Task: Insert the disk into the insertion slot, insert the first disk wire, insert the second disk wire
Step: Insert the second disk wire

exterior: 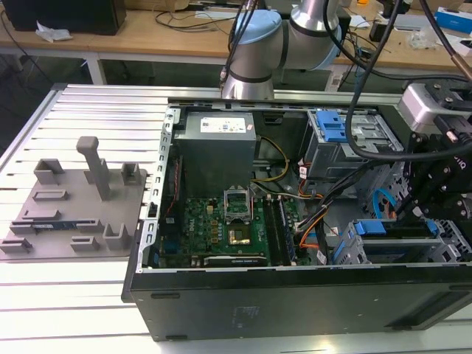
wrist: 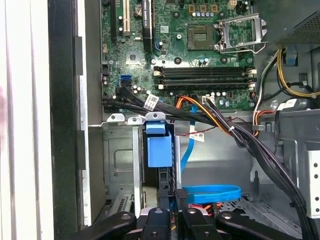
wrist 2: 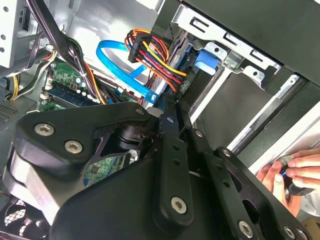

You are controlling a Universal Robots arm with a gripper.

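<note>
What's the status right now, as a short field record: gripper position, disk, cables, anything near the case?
gripper: low inside the open computer case, at the exterior view's right, over the drive cages
disk: blue carrier sits in the insertion slot, seen in the first wrist view
blue flat cable: looped loose beside the slot, near the gripper linkage
coloured wire bundle: hangs by the cage in the second wrist view
person's hand: at the case's outer edge

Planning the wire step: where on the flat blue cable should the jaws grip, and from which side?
Probably the flat blue cable near its end by the gripper, pinching its two wide faces; it is thin and ribbon-like. Come from the case's open side.
</note>
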